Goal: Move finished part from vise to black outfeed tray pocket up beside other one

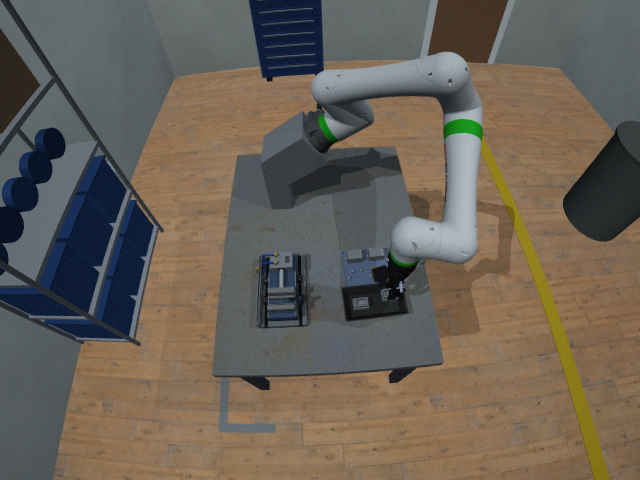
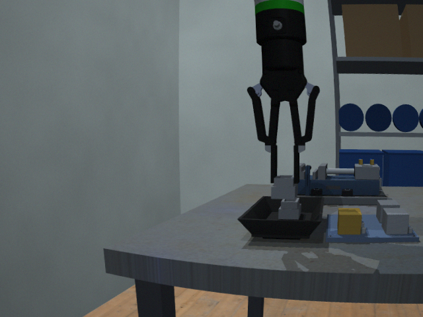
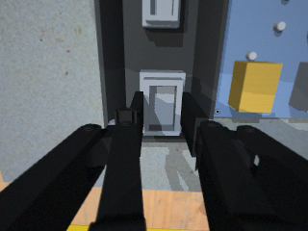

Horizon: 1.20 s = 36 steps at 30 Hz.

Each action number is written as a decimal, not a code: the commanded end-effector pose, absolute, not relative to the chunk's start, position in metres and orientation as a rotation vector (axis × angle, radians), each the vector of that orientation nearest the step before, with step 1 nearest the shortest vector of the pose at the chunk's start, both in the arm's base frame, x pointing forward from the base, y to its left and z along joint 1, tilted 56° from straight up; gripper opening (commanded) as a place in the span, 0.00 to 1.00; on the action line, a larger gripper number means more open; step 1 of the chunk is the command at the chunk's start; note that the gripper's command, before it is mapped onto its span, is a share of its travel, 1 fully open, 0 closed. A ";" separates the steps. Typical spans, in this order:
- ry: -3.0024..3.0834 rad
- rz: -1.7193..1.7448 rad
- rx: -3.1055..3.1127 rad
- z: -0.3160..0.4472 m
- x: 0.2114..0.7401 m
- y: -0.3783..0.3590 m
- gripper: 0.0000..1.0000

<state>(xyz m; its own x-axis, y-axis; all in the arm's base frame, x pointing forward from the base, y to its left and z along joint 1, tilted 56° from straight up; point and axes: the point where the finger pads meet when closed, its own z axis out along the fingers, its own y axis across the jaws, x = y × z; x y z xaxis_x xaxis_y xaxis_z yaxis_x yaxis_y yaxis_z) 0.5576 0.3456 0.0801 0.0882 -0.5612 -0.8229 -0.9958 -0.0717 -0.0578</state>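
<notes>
Hand (image 2: 284, 177) clamps the grey pocketed block (image 2: 283, 187) above the black outfeed tray (image 2: 254, 218), near the counter's (image 2: 191, 259) right edge.
It should descend straight, releasing only once the block rests flat.
</notes>
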 end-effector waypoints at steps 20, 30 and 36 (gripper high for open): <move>1.546 0.841 -1.712 0.062 0.558 0.372 0.10; 1.546 0.841 -1.712 0.057 0.558 0.379 0.10; 1.546 0.841 -1.712 0.056 0.558 0.381 0.10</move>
<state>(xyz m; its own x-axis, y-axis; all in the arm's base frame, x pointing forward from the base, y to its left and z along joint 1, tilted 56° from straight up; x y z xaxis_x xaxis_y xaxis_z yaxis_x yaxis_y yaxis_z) 0.5567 0.3817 0.0555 0.0881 -0.5613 -0.8229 -0.9958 -0.0717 -0.0577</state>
